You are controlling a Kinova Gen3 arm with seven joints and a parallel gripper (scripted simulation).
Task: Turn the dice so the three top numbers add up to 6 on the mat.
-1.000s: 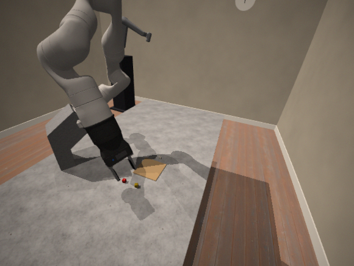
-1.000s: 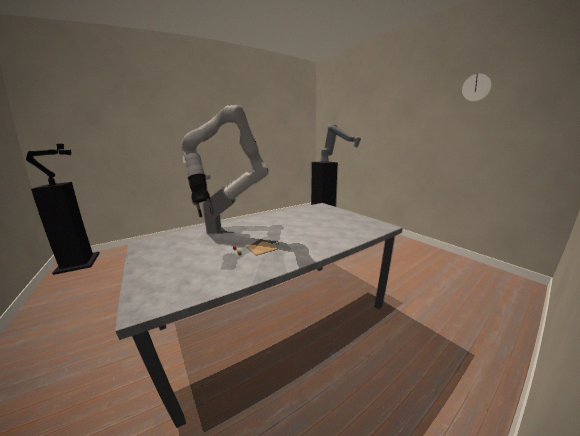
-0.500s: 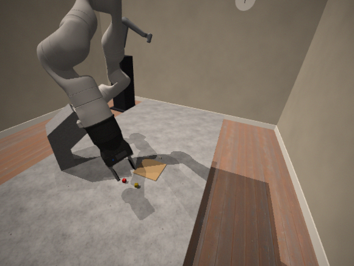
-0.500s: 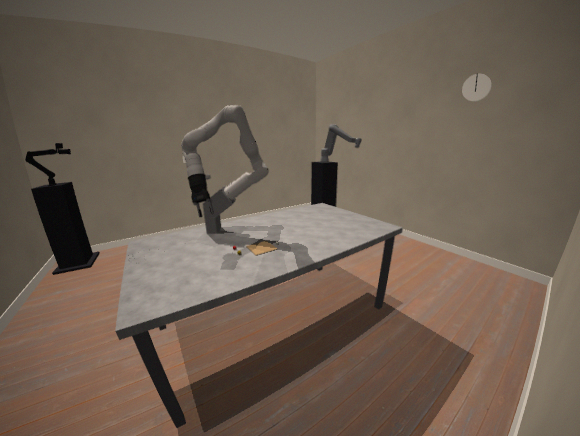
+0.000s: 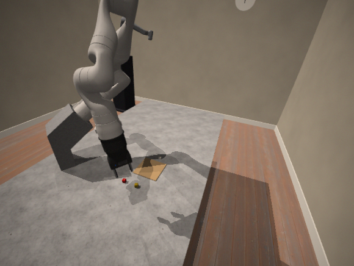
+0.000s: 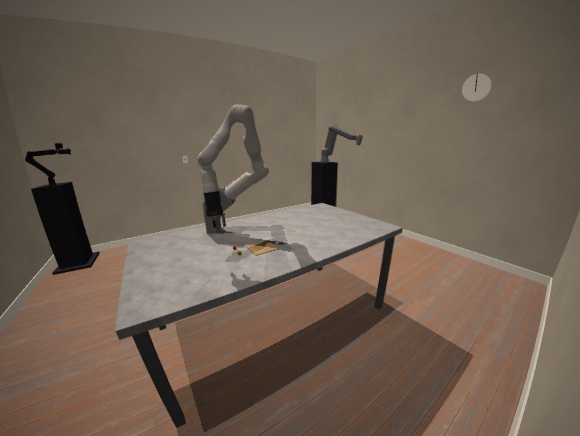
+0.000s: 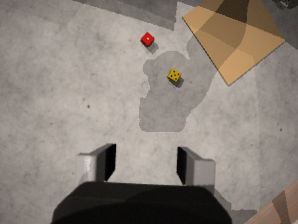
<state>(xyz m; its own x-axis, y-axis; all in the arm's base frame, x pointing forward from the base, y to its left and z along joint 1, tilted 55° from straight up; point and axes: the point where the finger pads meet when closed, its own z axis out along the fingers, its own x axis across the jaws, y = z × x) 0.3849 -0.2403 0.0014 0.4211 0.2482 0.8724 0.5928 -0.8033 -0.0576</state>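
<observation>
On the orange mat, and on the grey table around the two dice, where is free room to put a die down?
The flat orange mat shows no die on its visible part, so most of it looks free. The red die and yellow die crowd the table left of it. The grey table between the dice and the open gripper looks bare.

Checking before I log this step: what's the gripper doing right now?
Gripper: open, holding nothing, above the table near the red die and yellow die.
</observation>
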